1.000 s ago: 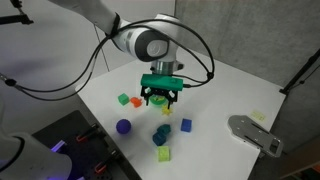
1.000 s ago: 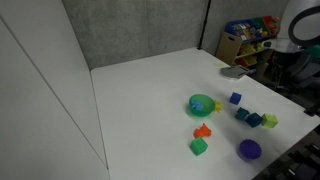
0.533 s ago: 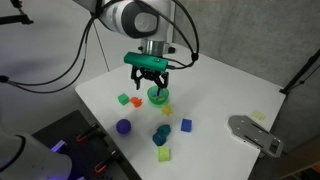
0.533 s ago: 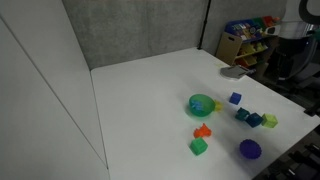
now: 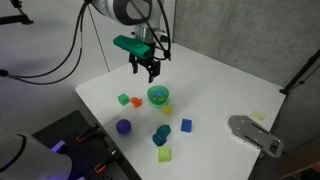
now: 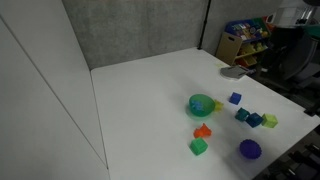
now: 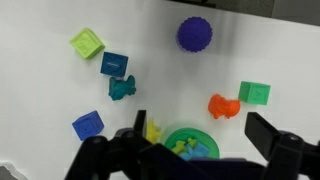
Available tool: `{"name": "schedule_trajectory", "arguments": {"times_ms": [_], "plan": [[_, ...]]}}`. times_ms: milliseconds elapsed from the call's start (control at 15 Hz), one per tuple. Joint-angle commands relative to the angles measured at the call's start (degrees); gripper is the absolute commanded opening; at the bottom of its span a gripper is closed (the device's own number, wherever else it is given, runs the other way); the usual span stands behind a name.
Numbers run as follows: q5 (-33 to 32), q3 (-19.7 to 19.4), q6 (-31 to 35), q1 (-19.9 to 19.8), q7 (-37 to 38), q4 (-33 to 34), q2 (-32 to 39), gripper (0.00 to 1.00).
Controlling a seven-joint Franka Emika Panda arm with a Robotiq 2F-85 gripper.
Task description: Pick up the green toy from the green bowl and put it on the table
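The green bowl (image 5: 158, 95) stands on the white table (image 5: 215, 90); it also shows in an exterior view (image 6: 202, 104) and at the bottom of the wrist view (image 7: 190, 143). In the wrist view a small green toy (image 7: 184, 146) lies inside the bowl beside a blue piece (image 7: 201, 153). My gripper (image 5: 148, 71) hangs well above the table, up and to the left of the bowl. In the wrist view its fingers (image 7: 200, 125) are spread wide with nothing between them.
A yellow toy (image 7: 152, 130) lies against the bowl. Around it are an orange toy (image 5: 136, 101), a bright green cube (image 5: 123, 99), a purple ball (image 5: 123, 127), a blue cube (image 5: 186, 126), a teal toy (image 5: 162, 132) and a lime cube (image 5: 163, 154). A grey device (image 5: 255, 135) sits at the table's edge.
My gripper has risen from well above the bowl and moved up and to the left, still open and empty. The toys have not moved.
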Motion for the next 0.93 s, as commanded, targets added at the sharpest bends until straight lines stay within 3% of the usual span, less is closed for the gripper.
{"name": "schedule_trajectory", "arguments": {"times_ms": [0, 467, 867], "plan": [[-1.4, 1.2, 0.0, 1.0, 9.9, 0.6, -3.0, 1.00], [-4.9, 3.5, -1.3, 1.6, 20.6, 1.5, -8.2, 1.00], [-2.0, 2.5, -6.5, 2.1, 13.4, 0.7, -14.9, 1.00]]}}
